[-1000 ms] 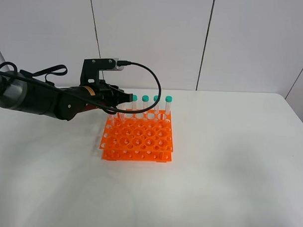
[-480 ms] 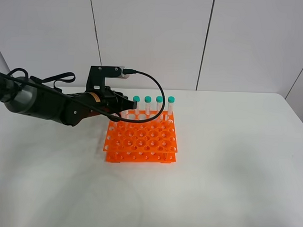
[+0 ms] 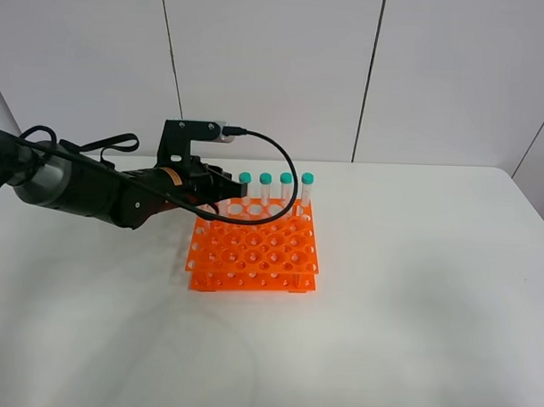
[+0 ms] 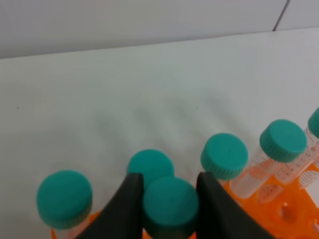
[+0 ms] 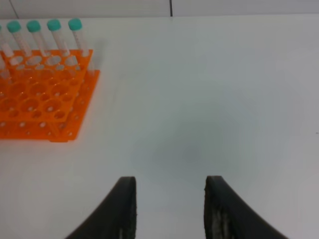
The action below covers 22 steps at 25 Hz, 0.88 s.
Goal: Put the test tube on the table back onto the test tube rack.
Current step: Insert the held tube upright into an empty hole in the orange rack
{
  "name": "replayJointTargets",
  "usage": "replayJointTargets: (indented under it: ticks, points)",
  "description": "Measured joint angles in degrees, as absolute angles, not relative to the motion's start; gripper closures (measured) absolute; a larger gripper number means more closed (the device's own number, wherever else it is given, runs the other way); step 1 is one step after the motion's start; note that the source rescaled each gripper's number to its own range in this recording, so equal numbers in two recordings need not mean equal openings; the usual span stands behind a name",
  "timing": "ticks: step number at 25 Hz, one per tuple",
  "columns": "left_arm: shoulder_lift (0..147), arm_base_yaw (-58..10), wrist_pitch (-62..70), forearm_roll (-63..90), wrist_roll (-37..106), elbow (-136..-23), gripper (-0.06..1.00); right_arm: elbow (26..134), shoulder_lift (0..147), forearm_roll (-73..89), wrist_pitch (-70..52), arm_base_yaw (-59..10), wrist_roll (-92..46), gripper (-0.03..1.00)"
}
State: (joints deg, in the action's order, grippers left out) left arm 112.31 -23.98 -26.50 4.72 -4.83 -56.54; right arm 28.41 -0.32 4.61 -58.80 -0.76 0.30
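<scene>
One tube point(image 4: 171, 206) is pinched by its teal cap between the fingers of your left gripper point(image 4: 170, 180), which is clenched on it at the back-left corner of the rack point(image 3: 252, 252). You cannot tell whether its tip sits in a hole. Just right of it, four more tubes point(image 3: 266, 180) stand upright along the back row. Farther right, your right gripper point(image 5: 170, 181) hangs with its jaws spread, grasping nothing, over the table point(image 5: 224, 99), well apart from the rack.

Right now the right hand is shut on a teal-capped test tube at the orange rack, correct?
No, the left hand is shut on the test tube at the rack; the left wrist view shows it. The right hand stands open.
</scene>
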Motion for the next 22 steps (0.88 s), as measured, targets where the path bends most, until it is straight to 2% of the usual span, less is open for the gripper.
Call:
replayJointTargets:
  ticks: [22]
  points:
    - [111.67,-24.15,-25.16,4.76,-4.77,-56.58,0.94,28.41,-0.32,4.61,-58.80,-0.76,0.30,0.12]
